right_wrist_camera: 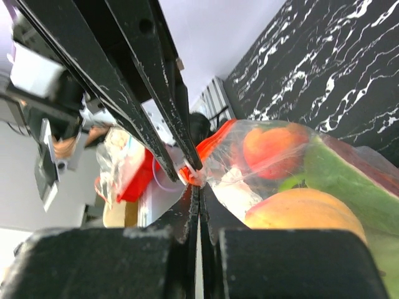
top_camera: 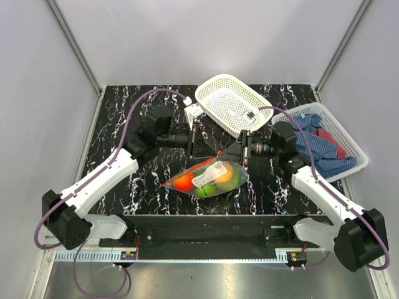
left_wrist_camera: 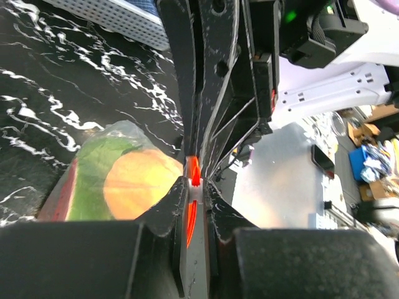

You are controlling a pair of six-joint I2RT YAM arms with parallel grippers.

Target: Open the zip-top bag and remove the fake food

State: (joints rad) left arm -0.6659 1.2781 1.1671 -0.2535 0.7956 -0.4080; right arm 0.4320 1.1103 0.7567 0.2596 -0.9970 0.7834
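The clear zip-top bag [top_camera: 209,176] hangs lifted above the table's middle, its orange-red zip strip [top_camera: 202,164] at the top. Inside are fake food pieces: a red tomato [top_camera: 182,182], an orange ball [top_camera: 225,170] and green pieces [top_camera: 209,187]. My left gripper [top_camera: 198,142] is shut on the white zip slider [left_wrist_camera: 195,187] at the strip. My right gripper [top_camera: 232,152] is shut on the bag's top corner [right_wrist_camera: 198,176], tip to tip with the left. In the right wrist view the tomato [right_wrist_camera: 268,144] and the orange ball [right_wrist_camera: 305,215] show through the plastic.
An empty white lattice basket [top_camera: 232,103] sits tilted at the back centre. A second white basket [top_camera: 327,138] at the right holds blue and red cloths [top_camera: 324,149]. Grey walls close in the black marbled table [top_camera: 118,124].
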